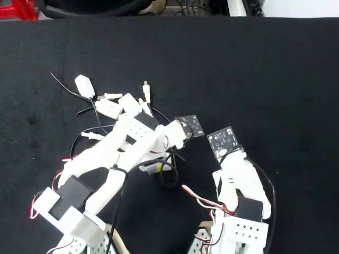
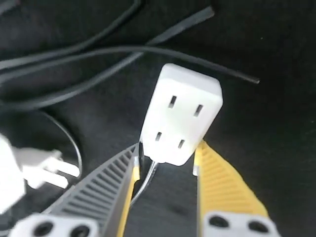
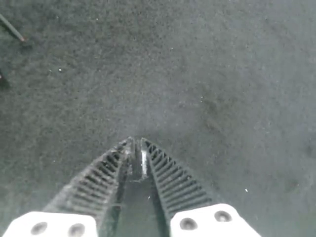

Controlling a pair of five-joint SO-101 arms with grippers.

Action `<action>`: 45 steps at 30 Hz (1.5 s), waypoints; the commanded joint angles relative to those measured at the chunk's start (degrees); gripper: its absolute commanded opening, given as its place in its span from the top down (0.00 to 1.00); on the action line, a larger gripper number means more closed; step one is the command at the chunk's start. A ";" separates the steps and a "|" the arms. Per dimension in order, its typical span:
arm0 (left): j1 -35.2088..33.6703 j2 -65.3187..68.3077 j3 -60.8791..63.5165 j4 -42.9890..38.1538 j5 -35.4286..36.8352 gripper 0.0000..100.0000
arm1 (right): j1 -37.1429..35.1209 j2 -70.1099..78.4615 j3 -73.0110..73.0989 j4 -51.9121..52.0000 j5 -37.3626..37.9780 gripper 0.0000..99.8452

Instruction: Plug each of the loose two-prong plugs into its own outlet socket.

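Right of centre in the high view: right pincer (image 3: 136,144), closed on nothing over black surface (image 3: 222,74). Left of centre: left pincer (image 2: 167,153) gripping white outlet block (image 2: 182,111); loose plug (image 2: 37,170) near it; black cords (image 2: 98,52) beyond.

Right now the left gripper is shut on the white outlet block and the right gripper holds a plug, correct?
No. The right gripper holds nothing: the right wrist view shows it shut and empty over the black table. The left gripper is indeed shut on the white outlet block.
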 commanded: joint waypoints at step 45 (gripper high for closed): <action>-49.80 -104.00 50.51 1.58 11.52 0.82 | -32.53 57.01 -51.56 -1.85 -2.73 0.98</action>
